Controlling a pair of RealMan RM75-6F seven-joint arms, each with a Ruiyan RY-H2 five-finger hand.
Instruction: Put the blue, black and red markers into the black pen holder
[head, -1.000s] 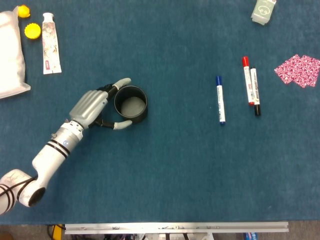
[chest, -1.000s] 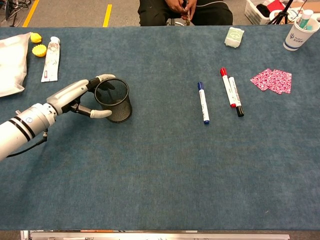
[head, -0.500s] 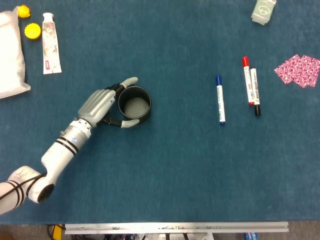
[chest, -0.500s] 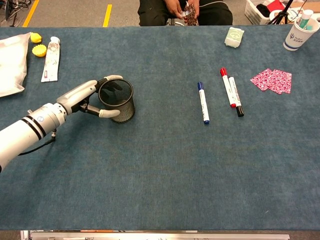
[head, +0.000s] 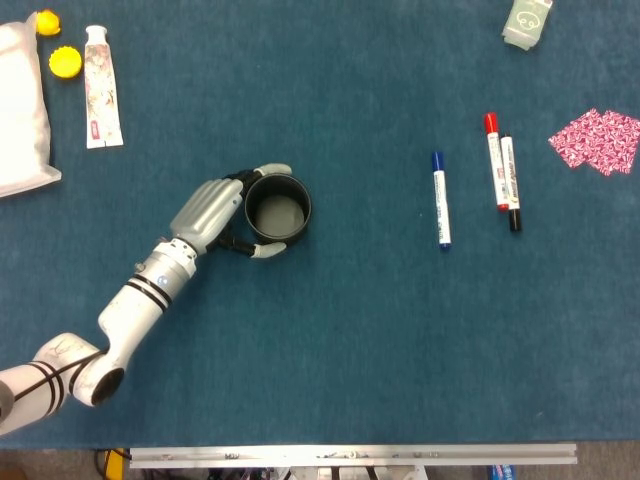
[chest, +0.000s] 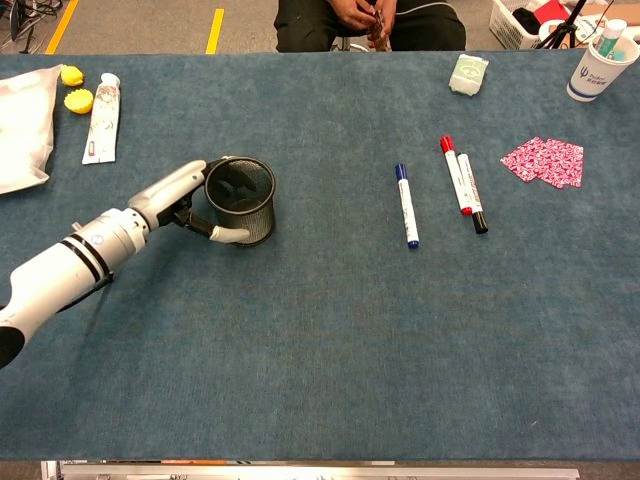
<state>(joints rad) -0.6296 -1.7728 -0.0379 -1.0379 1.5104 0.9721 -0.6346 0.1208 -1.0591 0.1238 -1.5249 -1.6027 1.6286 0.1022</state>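
Note:
The black mesh pen holder (head: 278, 208) (chest: 241, 200) stands upright left of the table's middle, with nothing inside it. My left hand (head: 215, 212) (chest: 183, 197) grips it from the left, fingers wrapped around its wall. The blue marker (head: 440, 200) (chest: 406, 205) lies right of centre, cap toward the far side. Farther right the red marker (head: 494, 160) (chest: 454, 174) and the black marker (head: 510, 184) (chest: 472, 193) lie side by side, touching. My right hand appears in neither view.
A white bag (head: 20, 105), yellow caps (head: 64, 62) and a tube (head: 100, 85) lie at the far left. A pink patterned cloth (head: 598, 140) sits at the right edge, a small pale packet (head: 527, 22) at the far side, a paper cup (chest: 590, 70) far right.
My left hand has slid the pen holder to the right across the table, keeping its grip. The markers have not moved.

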